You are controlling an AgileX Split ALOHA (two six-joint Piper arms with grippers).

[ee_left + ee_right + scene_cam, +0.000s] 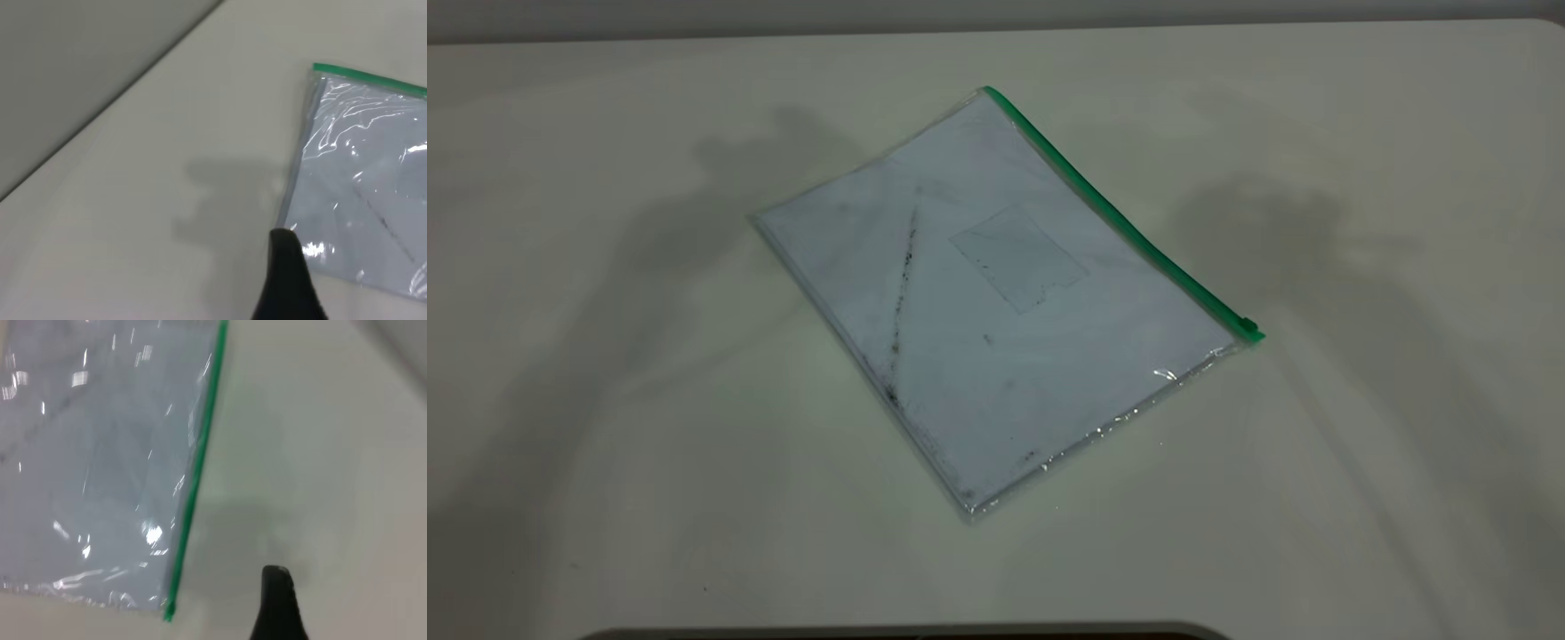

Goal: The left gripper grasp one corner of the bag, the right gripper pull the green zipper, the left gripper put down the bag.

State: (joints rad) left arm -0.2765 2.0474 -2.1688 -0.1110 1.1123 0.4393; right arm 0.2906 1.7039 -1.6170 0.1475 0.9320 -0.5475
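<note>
The bag (996, 302) lies flat on the white table (605, 444), a clear pouch holding smudged white paper. The green zipper (1120, 213) runs along its right long edge, with the slider tab (1249, 329) at the near right corner. Neither gripper shows in the exterior view, only their shadows. In the left wrist view, the left gripper (283, 240) hovers over the bag's (360, 180) left corner, away from the zipper (367, 75). In the right wrist view, the right gripper (275, 577) hovers over bare table, beside the zipper (197, 473) near its slider end (168, 612).
The table's back edge (996, 27) meets a grey wall. A dark rounded edge (907, 633) shows at the table's front. In the left wrist view, the table edge (113, 100) runs diagonally.
</note>
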